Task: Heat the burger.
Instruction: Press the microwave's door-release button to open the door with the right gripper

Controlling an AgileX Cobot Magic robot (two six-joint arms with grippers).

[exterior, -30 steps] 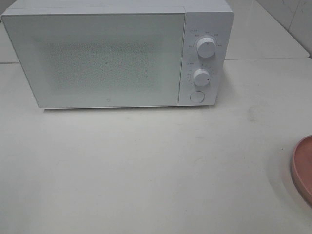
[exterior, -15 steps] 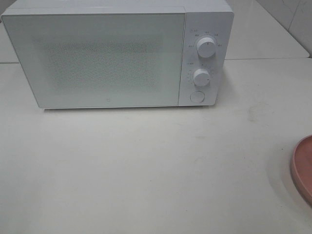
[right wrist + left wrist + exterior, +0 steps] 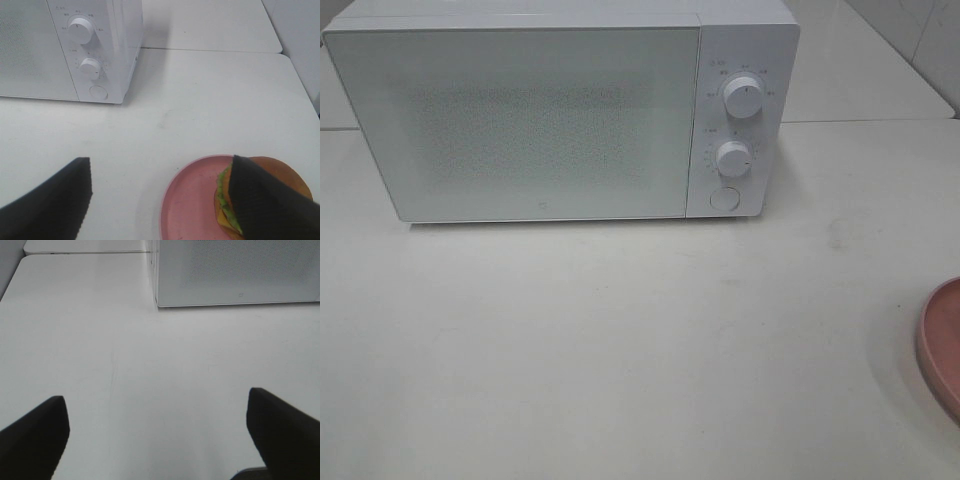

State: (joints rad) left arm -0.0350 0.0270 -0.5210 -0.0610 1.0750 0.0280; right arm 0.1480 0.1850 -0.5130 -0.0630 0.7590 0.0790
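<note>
The burger (image 3: 272, 172), with a golden-brown bun and a green lettuce frill, sits on a pink plate (image 3: 192, 200); one dark finger of my right gripper (image 3: 162, 187) covers part of it. That gripper is open above the table and the near side of the plate, holding nothing. In the exterior high view only the plate's rim (image 3: 940, 345) shows at the right edge; the burger is out of that view. My left gripper (image 3: 157, 427) is open over bare table in front of the white microwave (image 3: 560, 110), whose door is shut.
The microwave's panel carries two dials (image 3: 744, 98) (image 3: 733, 158) and a round button (image 3: 724, 198). The white table (image 3: 620, 340) stretches in front of it. A table seam runs behind the microwave (image 3: 210, 50).
</note>
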